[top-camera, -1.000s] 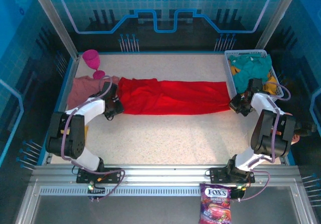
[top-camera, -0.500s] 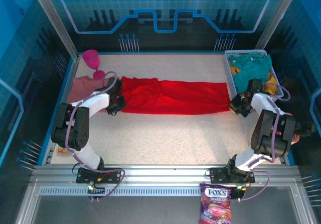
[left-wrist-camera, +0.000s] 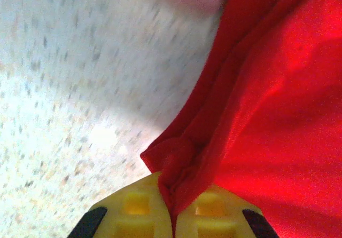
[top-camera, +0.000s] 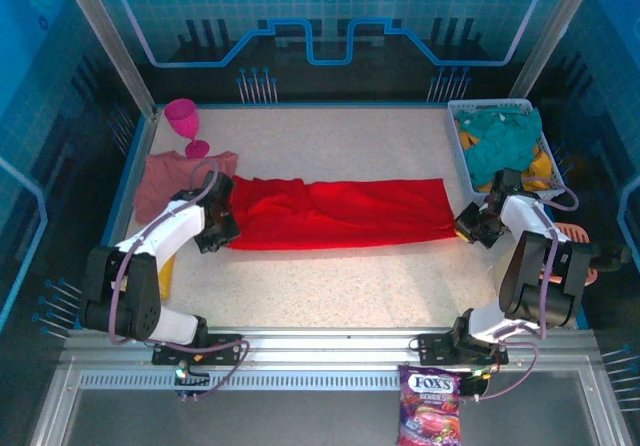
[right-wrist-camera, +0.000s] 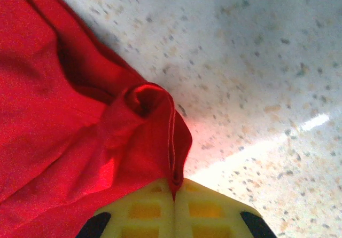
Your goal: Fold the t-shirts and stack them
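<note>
Left gripper (left-wrist-camera: 173, 198), right gripper (right-wrist-camera: 173, 189) clenched on red t-shirt (top-camera: 340, 211) ends
Soft creased band across speckled table (top-camera: 330, 281)

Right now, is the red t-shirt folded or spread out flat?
Folded lengthwise: the red t-shirt lies as a narrow band, its ends pinched by the left claw and right claw.

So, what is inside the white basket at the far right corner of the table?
The white basket holds a crumpled teal cloth on top, with a bit of yellow cloth showing beneath it at the near side. Whatever lies deeper is covered.
</note>
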### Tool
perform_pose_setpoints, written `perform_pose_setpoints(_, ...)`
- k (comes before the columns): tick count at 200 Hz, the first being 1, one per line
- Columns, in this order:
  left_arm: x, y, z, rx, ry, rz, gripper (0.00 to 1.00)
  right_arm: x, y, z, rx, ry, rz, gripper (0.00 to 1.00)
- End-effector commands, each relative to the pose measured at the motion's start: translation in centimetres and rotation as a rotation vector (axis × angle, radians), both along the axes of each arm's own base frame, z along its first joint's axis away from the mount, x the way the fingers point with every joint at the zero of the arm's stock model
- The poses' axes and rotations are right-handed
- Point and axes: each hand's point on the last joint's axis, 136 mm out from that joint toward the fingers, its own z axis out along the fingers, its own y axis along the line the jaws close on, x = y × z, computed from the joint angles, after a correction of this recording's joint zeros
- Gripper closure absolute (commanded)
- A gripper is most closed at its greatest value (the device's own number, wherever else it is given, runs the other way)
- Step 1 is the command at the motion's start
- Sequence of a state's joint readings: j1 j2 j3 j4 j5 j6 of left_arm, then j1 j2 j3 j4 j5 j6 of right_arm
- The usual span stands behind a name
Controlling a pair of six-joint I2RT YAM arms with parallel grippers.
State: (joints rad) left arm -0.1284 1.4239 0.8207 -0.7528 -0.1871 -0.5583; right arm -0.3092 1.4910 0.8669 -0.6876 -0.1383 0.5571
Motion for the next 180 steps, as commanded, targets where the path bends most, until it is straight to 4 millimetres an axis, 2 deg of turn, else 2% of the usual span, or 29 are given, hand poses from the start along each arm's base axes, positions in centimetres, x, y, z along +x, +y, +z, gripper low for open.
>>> perform_pose_setpoints(1, -3.7, 0.3, -1.0, 0.014, 0.105, 0.052, 1.00, -2.8, -0.8, -0.7, -0.021, 0.075, -0.023, 1.00)
perform_pose_setpoints(30, -4.9, 0.7, -1.3, 0.039, 0.127, 0.091, 1.00, -4.0, -1.2, -0.6, -0.033, 0.080, -0.041, 1.00)
perform_pose_setpoints(43, -5.1, 0.6, -1.5, 0.035, 0.136, 0.099, 1.00, -4.3, -1.3, -0.5, -0.037, 0.075, -0.043, 0.91)
perform_pose_setpoints(60, -5.0, 0.1, -1.5, 0.012, 0.139, 0.097, 0.85, -4.1, -1.2, -0.6, -0.024, 0.057, -0.043, 0.79)
perform_pose_setpoints(80, -3.9, -0.4, 0.1, -0.002, 0.093, 0.063, 0.65, -3.4, -0.7, -0.1, 0.004, 0.028, -0.016, 0.51)
perform_pose_setpoints(96, -2.5, -1.1, 2.6, -0.024, 0.018, 0.021, 0.52, -3.1, -0.7, 0.4, -0.006, 0.005, 0.006, 0.19)
perform_pose_setpoints(103, -1.9, -1.3, 3.8, -0.033, -0.024, 0.004, 0.47, -2.9, -0.6, 0.7, -0.009, -0.009, 0.015, 0.13)
perform_pose_setpoints(118, -0.3, -2.3, 6.0, -0.083, -0.129, -0.033, 0.39, -2.7, -0.1, 1.4, -0.008, -0.048, 0.042, 0.14)
perform_pose_setpoints(141, 1.8, -3.2, 8.0, -0.125, -0.240, -0.065, 0.37, -2.8, 0.8, 1.6, 0.014, -0.067, 0.056, 0.23)
perform_pose_setpoints(169, 3.2, -3.3, 8.6, -0.120, -0.273, -0.079, 0.37, -1.7, 2.4, 1.4, 0.086, -0.099, 0.081, 0.43)
perform_pose_setpoints(180, 3.5, -3.6, 8.5, -0.129, -0.267, -0.084, 0.38, -1.4, 2.8, 1.1, 0.095, -0.091, 0.095, 0.48)
